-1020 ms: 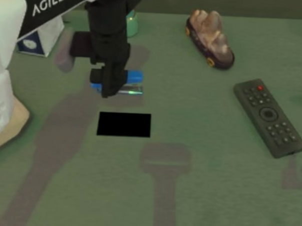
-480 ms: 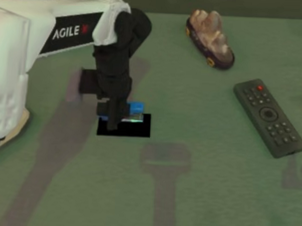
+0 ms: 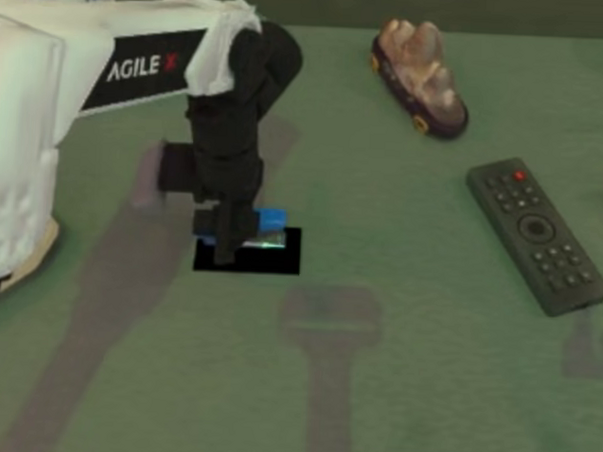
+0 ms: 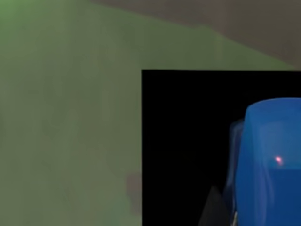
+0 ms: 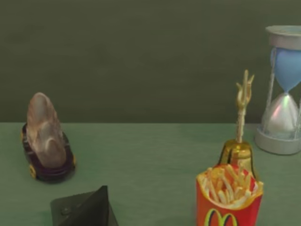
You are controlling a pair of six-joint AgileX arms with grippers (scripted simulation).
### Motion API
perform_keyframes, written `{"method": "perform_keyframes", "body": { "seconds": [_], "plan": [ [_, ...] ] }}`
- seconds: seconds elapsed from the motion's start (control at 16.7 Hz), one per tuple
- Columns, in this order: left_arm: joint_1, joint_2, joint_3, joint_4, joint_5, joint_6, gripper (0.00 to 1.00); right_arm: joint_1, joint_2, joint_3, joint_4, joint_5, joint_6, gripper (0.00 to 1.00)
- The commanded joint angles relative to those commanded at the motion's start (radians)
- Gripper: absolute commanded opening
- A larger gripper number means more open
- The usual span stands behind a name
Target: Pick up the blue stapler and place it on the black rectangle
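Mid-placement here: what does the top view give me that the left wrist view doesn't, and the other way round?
Only the top view shows the left arm's gripper over the black rectangle's left end, plus the remote and the toy car to the right. Only the left wrist view shows, close up, the blue stapler's rounded end over the black, well inside the patch's corner. Both show the stapler overlapping the rectangle on the green table. The right arm appears in neither.

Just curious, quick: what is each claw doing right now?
Left gripper: shut on the blue stapler, over the black rectangle.
Right gripper: holding nothing.
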Motion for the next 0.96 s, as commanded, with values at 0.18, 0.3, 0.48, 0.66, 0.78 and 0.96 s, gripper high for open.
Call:
{"method": "perform_keyframes", "body": {
  "seconds": [0.18, 0.3, 0.48, 0.66, 0.78, 0.96],
  "plan": [
    [0.0, 0.0, 0.0, 0.0, 0.0, 0.0, 0.45, 0.0, 0.0, 0.0, 0.0, 0.0, 0.0, 1.0],
    [0.0, 0.0, 0.0, 0.0, 0.0, 0.0, 0.6, 0.0, 0.0, 0.0, 0.0, 0.0, 0.0, 1.0],
    [0.0, 0.0, 0.0, 0.0, 0.0, 0.0, 0.83, 0.0, 0.0, 0.0, 0.0, 0.0, 0.0, 1.0],
    [0.0, 0.0, 0.0, 0.0, 0.0, 0.0, 1.0, 0.0, 0.0, 0.0, 0.0, 0.0, 0.0, 1.0],
    [0.0, 0.0, 0.0, 0.0, 0.0, 0.0, 1.0, 0.0, 0.0, 0.0, 0.0, 0.0, 0.0, 1.0],
    [0.0, 0.0, 0.0, 0.0, 0.0, 0.0, 1.0, 0.0, 0.0, 0.0, 0.0, 0.0, 0.0, 1.0]
  ]
}}
